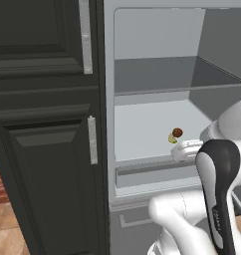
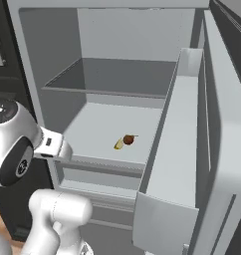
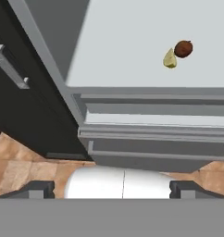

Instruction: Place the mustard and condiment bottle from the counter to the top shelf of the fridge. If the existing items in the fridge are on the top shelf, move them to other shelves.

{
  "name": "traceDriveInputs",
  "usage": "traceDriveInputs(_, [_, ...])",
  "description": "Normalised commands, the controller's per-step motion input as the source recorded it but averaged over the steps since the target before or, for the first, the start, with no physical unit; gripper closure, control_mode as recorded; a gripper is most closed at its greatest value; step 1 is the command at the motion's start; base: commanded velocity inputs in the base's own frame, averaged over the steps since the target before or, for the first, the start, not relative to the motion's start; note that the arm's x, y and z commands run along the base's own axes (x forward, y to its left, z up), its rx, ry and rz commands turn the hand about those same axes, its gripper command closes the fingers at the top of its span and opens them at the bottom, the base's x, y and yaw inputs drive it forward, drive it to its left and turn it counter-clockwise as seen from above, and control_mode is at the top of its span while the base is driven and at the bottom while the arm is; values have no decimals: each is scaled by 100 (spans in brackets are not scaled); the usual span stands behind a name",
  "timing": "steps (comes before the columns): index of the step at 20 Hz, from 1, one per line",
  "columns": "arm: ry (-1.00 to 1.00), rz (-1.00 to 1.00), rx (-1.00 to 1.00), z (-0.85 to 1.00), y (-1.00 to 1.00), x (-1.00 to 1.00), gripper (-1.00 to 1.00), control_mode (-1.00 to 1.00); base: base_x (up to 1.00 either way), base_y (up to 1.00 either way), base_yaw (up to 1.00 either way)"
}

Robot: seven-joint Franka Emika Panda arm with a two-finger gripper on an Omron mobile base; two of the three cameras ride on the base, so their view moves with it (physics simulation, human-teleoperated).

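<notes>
In the left base view the fridge [image 1: 157, 99] stands open beside a dark panelled cabinet [image 1: 43, 124]. Its top shelf [image 1: 167, 74] is bare. On the wider white shelf below [image 1: 142, 134], about midway along and a little back from its front edge, lie the existing items: a tiny brown round item [image 1: 177, 132] touching a small yellow piece [image 1: 172, 139]. The arm [image 1: 219, 189] rises at the lower right, in front of the drawer [image 1: 152, 174].

In the right base view the open fridge door [image 2: 192, 149] swings out on the right. The two small items sit together towards the front edge of the white shelf, roughly midway along it, the brown one just right of the yellow one. The top shelf above them carries nothing.

In the hand view the hand [image 3: 112, 187] looks down past the shelf's front edge, with its fingertips [image 3: 37, 189] spread wide apart and nothing between them. The brown item and yellow piece lie at the upper right, well clear of the fingers.

Judging from this, the existing items are already off the top shelf, so the step in hand is to go and fetch the mustard and the condiment bottle from the counter. To do it well, the arm should draw straight back, clear of the shelf edge and the door, without brushing the two small items, and keep the fingers wide for the first bottle.
</notes>
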Motion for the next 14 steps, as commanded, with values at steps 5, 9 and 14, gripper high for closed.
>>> traceDriveInputs(5, [0,0,0,0,0,-2,-100,100,-13,0,0])
traceDriveInputs(9, [0,0,0,0,0,0,-100,100,-97,0,0])
traceDriveInputs(14, [0,0,0,0,0,0,-100,100,-100,-21,0])
